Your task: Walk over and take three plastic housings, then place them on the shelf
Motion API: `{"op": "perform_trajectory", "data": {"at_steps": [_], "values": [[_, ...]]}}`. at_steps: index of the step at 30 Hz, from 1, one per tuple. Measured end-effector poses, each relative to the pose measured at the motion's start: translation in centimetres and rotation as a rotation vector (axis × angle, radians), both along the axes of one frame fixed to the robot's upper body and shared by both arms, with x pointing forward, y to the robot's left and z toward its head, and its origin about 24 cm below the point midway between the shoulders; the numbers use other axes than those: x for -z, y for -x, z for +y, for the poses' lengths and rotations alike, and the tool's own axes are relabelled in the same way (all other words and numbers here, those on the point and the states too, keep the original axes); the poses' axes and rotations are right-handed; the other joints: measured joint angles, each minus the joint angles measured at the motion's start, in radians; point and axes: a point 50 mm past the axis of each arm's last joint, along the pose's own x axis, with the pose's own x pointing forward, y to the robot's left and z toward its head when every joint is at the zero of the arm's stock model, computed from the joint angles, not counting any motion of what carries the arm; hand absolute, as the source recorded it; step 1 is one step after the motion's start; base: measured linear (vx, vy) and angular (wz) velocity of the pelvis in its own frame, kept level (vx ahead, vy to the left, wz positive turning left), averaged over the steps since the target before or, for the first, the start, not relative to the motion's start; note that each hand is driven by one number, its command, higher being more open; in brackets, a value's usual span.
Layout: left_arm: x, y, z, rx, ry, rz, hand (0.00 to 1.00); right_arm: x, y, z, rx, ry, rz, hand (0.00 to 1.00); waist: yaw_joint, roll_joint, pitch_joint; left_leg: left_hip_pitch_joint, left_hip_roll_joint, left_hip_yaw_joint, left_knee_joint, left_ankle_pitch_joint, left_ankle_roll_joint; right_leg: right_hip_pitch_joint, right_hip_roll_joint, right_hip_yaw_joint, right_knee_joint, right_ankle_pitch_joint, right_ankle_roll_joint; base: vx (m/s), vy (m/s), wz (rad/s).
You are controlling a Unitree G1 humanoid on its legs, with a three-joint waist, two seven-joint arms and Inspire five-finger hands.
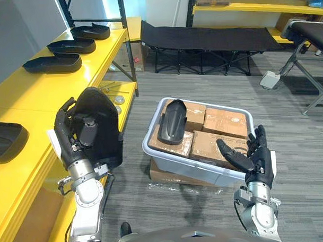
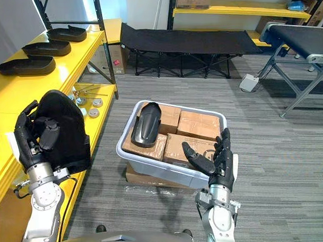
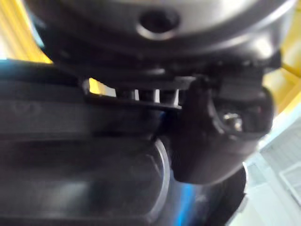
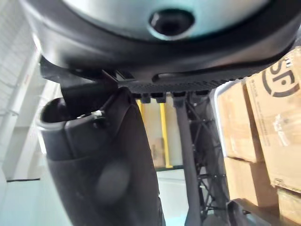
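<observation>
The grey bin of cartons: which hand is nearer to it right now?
Right. The right hand is open above the grey bin's near right corner; the left hand is off to the bin's left by the yellow shelf, curled round a black housing.

- Our left hand (image 1: 73, 136) is up at our left side, fingers and thumb curled round a black housing (image 1: 101, 110).
- Our right hand (image 1: 254, 156) stands upright, fingers straight, thumb out.
</observation>
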Motion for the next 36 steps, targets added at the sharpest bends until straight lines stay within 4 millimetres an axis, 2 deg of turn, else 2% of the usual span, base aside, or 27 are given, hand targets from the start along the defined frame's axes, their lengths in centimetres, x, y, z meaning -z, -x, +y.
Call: {"op": "perform_trajectory", "data": {"at_steps": [5, 12, 16, 19, 21, 24, 26, 29, 36], "values": [[0.1, 0.2, 0.0, 0.000, 0.032, -0.018, 0.00, 0.5, 0.3, -0.2, 0.008, 0.008, 0.031, 1.00, 0.002, 0.017, 0.009, 0.004, 0.000, -0.001, 0.000, 0.000, 0.001, 0.005, 0.000, -0.001, 0.000, -0.001, 0.000, 0.00, 0.000, 0.00], [-0.4, 0.3, -0.1, 0.048, 0.103, -0.082, 0.00, 0.9, 0.4, 0.0, -0.013, 0.001, 0.071, 1.00, 0.006, 0.020, 0.008, 0.004, 0.000, -0.006, 0.000, 0.001, 0.001, 0.012, 0.000, -0.009, -0.004, -0.001, 0.001, 0.00, 0.000, 0.01], [-0.8, 0.4, -0.6, 0.092, 0.171, -0.114, 0.00, 0.8, -0.2, 1.0, -0.125, -0.011, 0.055, 1.00, 0.013, 0.020, 0.009, 0.003, -0.001, -0.009, 0.000, 0.001, 0.002, 0.015, 0.000, -0.012, -0.006, -0.001, 0.001, 0.00, 0.000, 0.00], [-2.0, 0.4, -1.9, 0.158, 0.174, -0.176, 0.00, 0.0, -2.1, 4.1, -0.328, -0.021, 0.008, 1.00, 0.026, 0.019, 0.009, 0.002, -0.001, -0.014, 0.000, 0.002, 0.002, 0.017, 0.000, -0.016, -0.006, -0.001, 0.001, 0.00, 0.000, 0.04], [-3.3, 0.3, -3.2, 0.236, 0.175, -0.239, 0.00, -0.8, -3.4, 7.4, -0.534, -0.030, -0.030, 1.00, 0.037, 0.019, 0.010, -0.001, -0.003, -0.027, 0.000, 0.002, 0.003, 0.027, 0.000, -0.030, -0.008, -0.002, 0.002, 0.00, -0.001, 0.16], [-4.3, 0.2, -4.8, 0.326, 0.180, -0.292, 0.00, -2.0, -3.6, 10.6, -0.734, -0.020, -0.090, 1.00, 0.062, 0.018, 0.010, -0.003, -0.006, -0.047, 0.000, 0.003, 0.003, 0.042, 0.000, -0.050, -0.009, -0.007, 0.004, 0.00, -0.002, 0.19], [-4.5, 0.1, -5.1, 0.346, 0.179, -0.304, 0.00, -2.7, -3.7, 11.7, -0.825, -0.015, -0.126, 1.00, 0.064, 0.015, 0.012, -0.003, -0.006, -0.057, 0.000, 0.003, 0.003, 0.051, 0.000, -0.063, -0.006, -0.011, 0.007, 0.01, -0.004, 0.17], [-4.8, -0.2, -5.4, 0.360, 0.180, -0.321, 0.00, -3.6, -3.9, 12.1, -0.880, -0.004, -0.161, 1.00, 0.071, 0.007, 0.016, -0.004, -0.006, -0.063, 0.000, 0.003, 0.003, 0.052, 0.000, -0.068, 0.002, -0.015, 0.010, 0.00, -0.001, 0.06], [-5.4, -0.8, -7.1, 0.447, 0.197, -0.342, 0.00, -3.5, -4.4, 12.4, -0.937, 0.043, -0.127, 1.00, 0.075, 0.003, 0.017, -0.004, -0.006, -0.064, 0.000, 0.003, 0.002, 0.052, 0.000, -0.070, 0.002, -0.017, 0.008, 0.00, 0.000, 0.00]]}}
